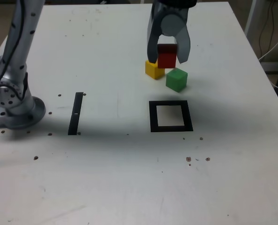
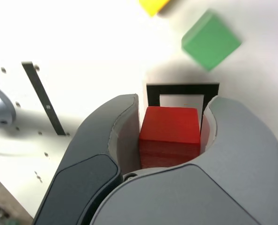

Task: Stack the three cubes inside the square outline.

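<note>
Red cube, yellow cube, green cube, black square outline with white centre, black strip, white table, grey gripper.

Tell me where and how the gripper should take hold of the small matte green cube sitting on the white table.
Judging from its pose, take the small matte green cube from straight above, jaws closing on two opposite flat side faces. It sits slightly turned on the white table, so rotate the wrist to match. The small yellow cube lies close on the exterior view's left, so pick the faces leaving finger clearance there.
</note>
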